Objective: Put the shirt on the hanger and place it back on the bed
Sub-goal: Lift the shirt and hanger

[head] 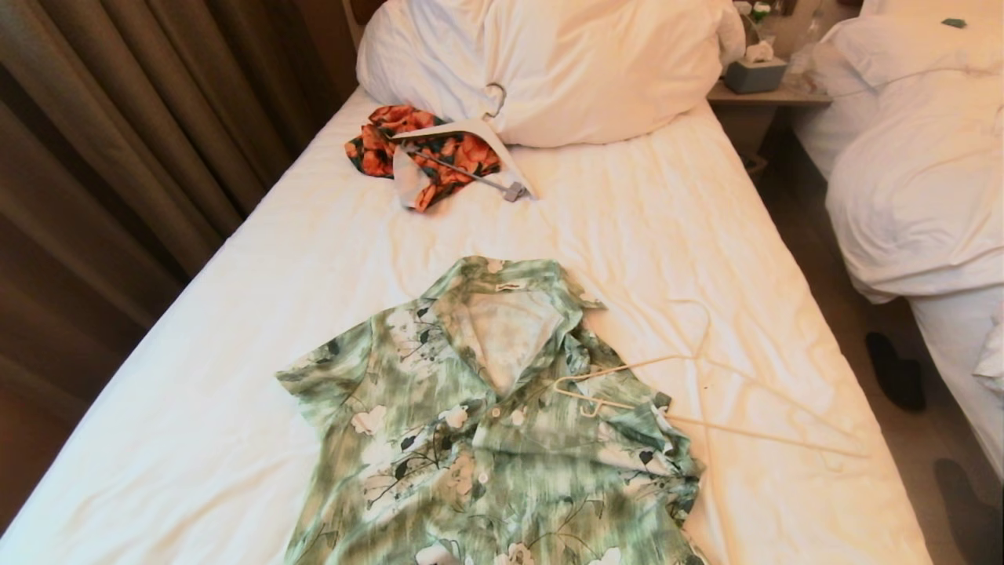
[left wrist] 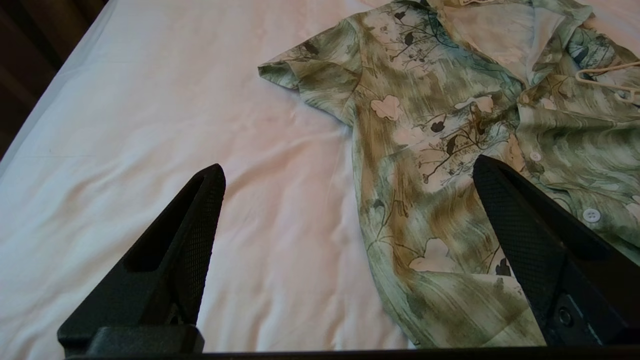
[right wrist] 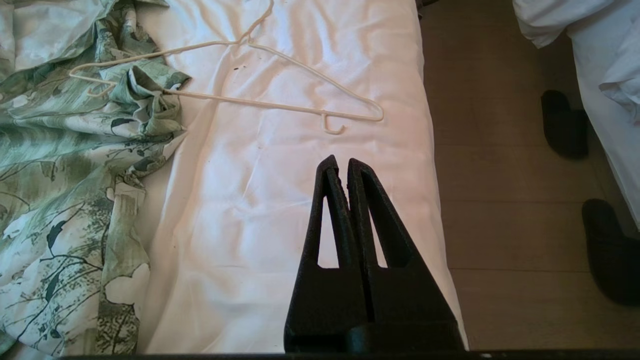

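The green and white flowered shirt [head: 486, 424] lies flat, collar open, on the bed's white sheet [head: 259, 259]. The thin cream hanger [head: 706, 392] lies beside it on the shirt's right; one arm end rests on the shirt's right shoulder [right wrist: 100, 85], the rest on the sheet [right wrist: 300, 102]. My left gripper [left wrist: 348, 172] hangs open above the shirt's left side edge [left wrist: 400, 210], holding nothing. My right gripper [right wrist: 340, 162] is shut and empty, above bare sheet near the hanger's notched end. Neither arm shows in the head view.
An orange-and-black garment [head: 423, 149] on a thick white hanger [head: 471, 133] lies by the big pillow [head: 565, 63]. A second bed [head: 918, 173] stands to the right across a floor gap with dark slippers [right wrist: 562, 122]. Curtains [head: 118, 133] hang on the left.
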Controlling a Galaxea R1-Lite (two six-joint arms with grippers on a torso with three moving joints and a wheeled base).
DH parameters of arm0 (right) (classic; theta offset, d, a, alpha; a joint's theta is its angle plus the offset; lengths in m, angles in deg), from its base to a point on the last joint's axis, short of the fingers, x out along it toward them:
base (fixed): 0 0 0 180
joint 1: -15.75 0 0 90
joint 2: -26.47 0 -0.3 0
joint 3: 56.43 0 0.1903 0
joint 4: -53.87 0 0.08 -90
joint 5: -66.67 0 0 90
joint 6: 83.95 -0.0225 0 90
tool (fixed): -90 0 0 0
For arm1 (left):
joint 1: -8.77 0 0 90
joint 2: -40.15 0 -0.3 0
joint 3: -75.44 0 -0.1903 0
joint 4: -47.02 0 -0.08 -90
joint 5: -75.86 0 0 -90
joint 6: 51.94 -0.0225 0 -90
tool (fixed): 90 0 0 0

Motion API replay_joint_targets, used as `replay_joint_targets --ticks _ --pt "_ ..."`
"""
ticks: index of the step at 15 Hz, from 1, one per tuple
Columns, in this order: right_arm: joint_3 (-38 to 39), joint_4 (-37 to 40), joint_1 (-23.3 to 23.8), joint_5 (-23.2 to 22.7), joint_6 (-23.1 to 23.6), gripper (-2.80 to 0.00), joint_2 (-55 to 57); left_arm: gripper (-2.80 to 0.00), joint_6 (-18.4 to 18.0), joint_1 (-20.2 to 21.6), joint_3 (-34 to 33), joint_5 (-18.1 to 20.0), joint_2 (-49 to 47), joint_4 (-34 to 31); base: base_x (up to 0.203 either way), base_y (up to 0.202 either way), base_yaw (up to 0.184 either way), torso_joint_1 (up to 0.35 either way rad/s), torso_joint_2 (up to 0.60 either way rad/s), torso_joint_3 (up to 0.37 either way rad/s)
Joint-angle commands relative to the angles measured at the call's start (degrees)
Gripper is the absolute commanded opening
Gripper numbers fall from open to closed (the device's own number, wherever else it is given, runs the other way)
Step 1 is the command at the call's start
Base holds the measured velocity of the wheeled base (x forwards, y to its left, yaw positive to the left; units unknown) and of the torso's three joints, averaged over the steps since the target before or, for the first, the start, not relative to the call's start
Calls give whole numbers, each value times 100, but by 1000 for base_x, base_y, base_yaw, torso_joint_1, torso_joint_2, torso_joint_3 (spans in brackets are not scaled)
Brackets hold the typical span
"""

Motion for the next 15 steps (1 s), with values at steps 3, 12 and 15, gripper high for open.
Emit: replay_joint_targets --ticks 3,12,15 --pt "-349 156 4 -42 67 -280 19 0 0 2 -5 0 -5 3 0 0 0 0 0 0" --pt "-1926 625 -30 -394 -119 -280 2355 0 0 2 0 3 -5 3 0 0 0 0 0 0" --pt "-2544 389 -59 -611 -448 -280 3832 0 0 2 -7 -2 -5 3 0 0 0 0 0 0"
